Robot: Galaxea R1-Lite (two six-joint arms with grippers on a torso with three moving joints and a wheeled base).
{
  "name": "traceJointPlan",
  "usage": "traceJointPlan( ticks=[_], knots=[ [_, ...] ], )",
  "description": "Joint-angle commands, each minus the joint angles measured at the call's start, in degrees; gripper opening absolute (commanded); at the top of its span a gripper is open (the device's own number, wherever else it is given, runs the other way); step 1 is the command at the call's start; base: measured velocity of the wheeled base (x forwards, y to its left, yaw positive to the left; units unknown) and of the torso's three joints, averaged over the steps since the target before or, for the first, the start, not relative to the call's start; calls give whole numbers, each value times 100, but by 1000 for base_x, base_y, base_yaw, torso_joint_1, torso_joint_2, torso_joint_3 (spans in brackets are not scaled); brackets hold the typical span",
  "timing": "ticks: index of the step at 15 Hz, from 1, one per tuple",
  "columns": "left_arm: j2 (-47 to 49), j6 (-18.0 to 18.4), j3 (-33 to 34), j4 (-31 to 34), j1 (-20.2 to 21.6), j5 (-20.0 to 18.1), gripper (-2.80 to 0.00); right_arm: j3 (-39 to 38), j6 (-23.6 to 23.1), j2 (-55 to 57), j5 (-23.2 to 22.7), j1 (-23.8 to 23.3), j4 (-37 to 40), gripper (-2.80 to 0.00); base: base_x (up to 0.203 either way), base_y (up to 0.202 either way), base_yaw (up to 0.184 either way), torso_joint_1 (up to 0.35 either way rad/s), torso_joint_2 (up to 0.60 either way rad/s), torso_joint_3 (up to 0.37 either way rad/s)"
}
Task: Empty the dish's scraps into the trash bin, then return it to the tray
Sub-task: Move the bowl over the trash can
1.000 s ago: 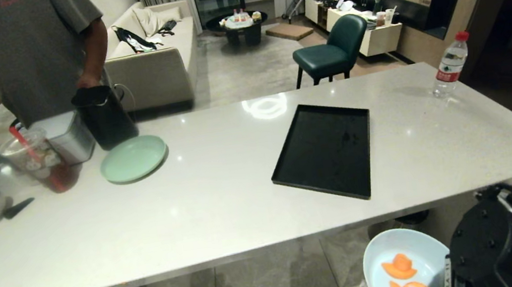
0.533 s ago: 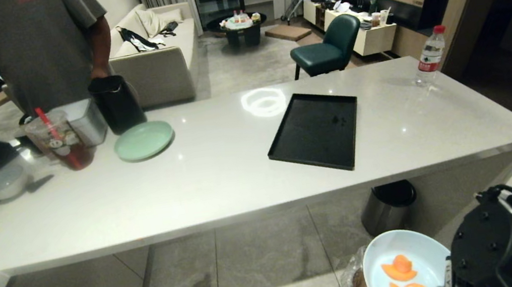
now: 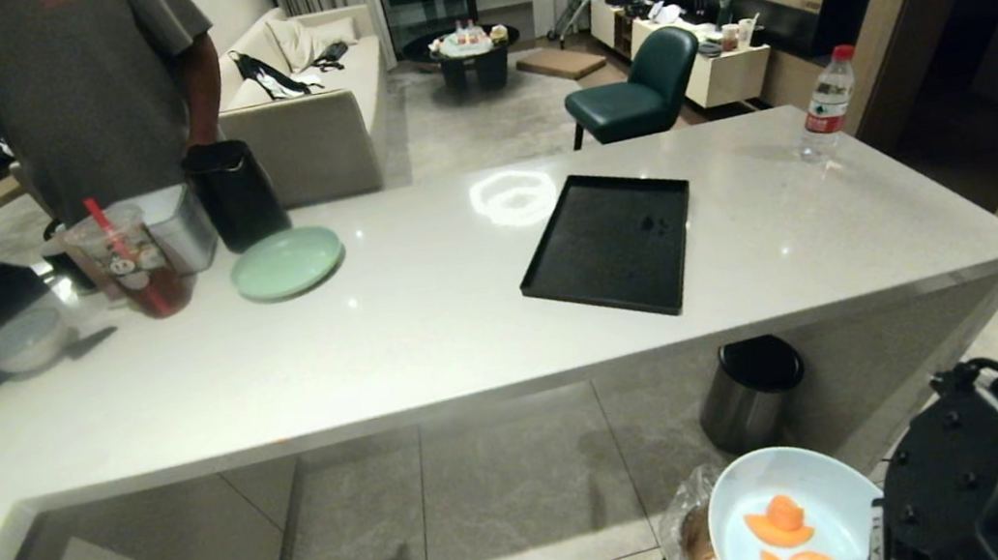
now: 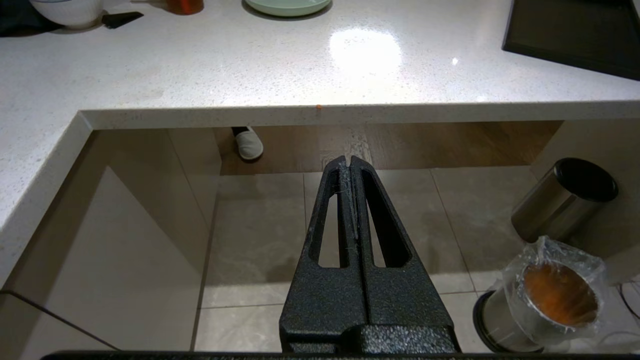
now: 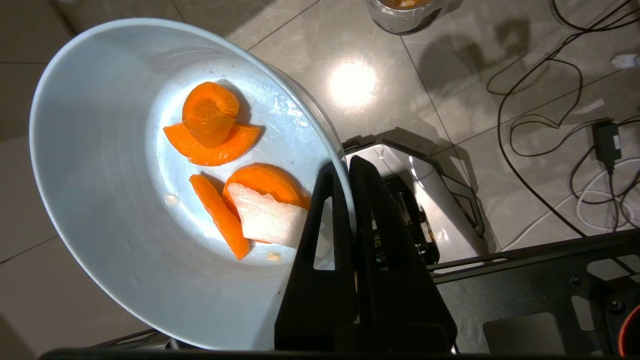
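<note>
The dish [image 3: 791,512], a pale blue bowl, hangs high over the floor, tipped toward the trash bin [image 3: 687,537], with its rim well above and away from the bin's clear bag. My right gripper [image 5: 345,167] is shut on the dish [image 5: 100,200] rim, one finger inside and one outside. The scraps [image 5: 220,140], orange slices and a pale chunk, lie in the dish [image 3: 777,524]. The black tray [image 3: 611,240] lies bare on the counter. My left gripper [image 4: 348,160] is shut and empty, higher than the counter edge, with the trash bin [image 4: 550,295] off to its side.
A steel bin with a black lid [image 3: 754,391] stands under the white counter [image 3: 431,348]. On the counter are a mint plate [image 3: 286,261], a white bowl [image 3: 27,338], a drink cup [image 3: 130,259] and a water bottle [image 3: 826,107]. A person [image 3: 62,87] stands behind it. Cables [image 5: 550,100] lie on the floor.
The whole head view has shifted: the counter now looks farther off, and the floor and both bins have come into view. The dish stays in my right gripper with the scraps in it.
</note>
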State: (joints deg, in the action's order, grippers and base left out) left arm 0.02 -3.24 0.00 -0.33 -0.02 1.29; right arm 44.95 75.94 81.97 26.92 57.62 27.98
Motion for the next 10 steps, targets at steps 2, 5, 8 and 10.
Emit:
traceJointPlan(
  ticks=[2,5,8,10],
  knots=[
    [6,-1,0,-2,-6,3,-280,-21,39,-141,10,3,40,-280,0,0,0,0,0,0],
    [6,-1,0,-2,-1,3,-280,27,28,-251,7,3,66,-280,0,0,0,0,0,0],
    [0,-3,0,-2,1,3,-280,-200,-60,-453,-2,3,2,-280,0,0,0,0,0,0],
    [-2,-1,0,-2,-5,3,-280,-279,-46,-451,-10,3,-21,-280,0,0,0,0,0,0]
  ],
)
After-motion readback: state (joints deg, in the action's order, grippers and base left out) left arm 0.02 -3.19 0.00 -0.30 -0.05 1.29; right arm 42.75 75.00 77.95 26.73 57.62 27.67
